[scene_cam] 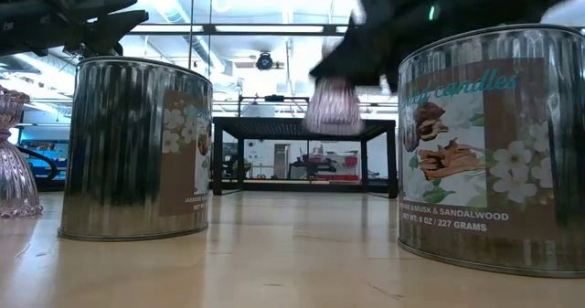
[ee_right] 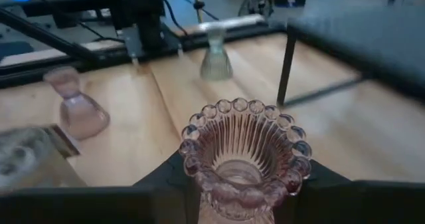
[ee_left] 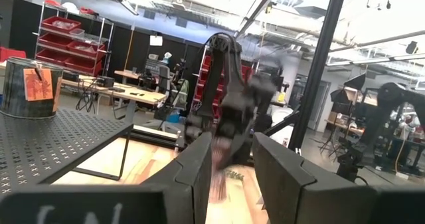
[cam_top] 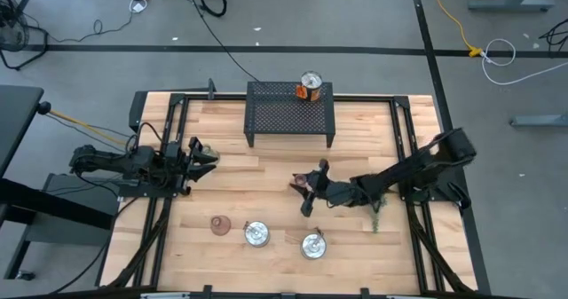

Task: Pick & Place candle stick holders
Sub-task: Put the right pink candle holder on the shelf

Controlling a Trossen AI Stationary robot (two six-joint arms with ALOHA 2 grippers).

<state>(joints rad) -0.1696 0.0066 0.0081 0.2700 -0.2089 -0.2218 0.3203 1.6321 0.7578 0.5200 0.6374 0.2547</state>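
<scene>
Pinkish-brown glass is up in the air: the right gripper [cam_top: 306, 189] has its jaws clamped on a candle stick holder [ee_right: 242, 161], beaded rim facing the wrist camera, ribbed walls gripped on both sides by the dark fingers [ee_right: 166, 174]. From the high view this gripper sits just right of the tabletop's centre, its arm reaching in from three o'clock. The low view shows the held holder [scene_cam: 334, 105] hanging clear above the wood, tucked under the dark gripper [scene_cam: 366, 47].

Second pinkish-brown holder [cam_top: 218, 224] stands on the tabletop [cam_top: 266, 170] at about seven o'clock from centre, just left of the two silvery tins [cam_top: 257, 234]. In the low view it shows at the far left edge [scene_cam: 14, 162], upright, beside the left tin [scene_cam: 137, 148]; the other tin [scene_cam: 494, 148] fills the right side, and its label reads sandalwood.

Pale green holder [ee_right: 216, 54] stands upright well beyond the held one in the right wrist view, near the dark frame rails.

Left gripper [cam_top: 202, 154] waits at nine o'clock, raised near the left edge of the wood, jaws parted a narrow way with nothing between them, as its own wrist view shows [ee_left: 229, 177].

At twelve o'clock a black perforated stand [cam_top: 290, 113] carries another tin with an orange label [cam_top: 310, 87]. A green plant sprig [cam_top: 377, 217] lies at four o'clock beside the right arm.
</scene>
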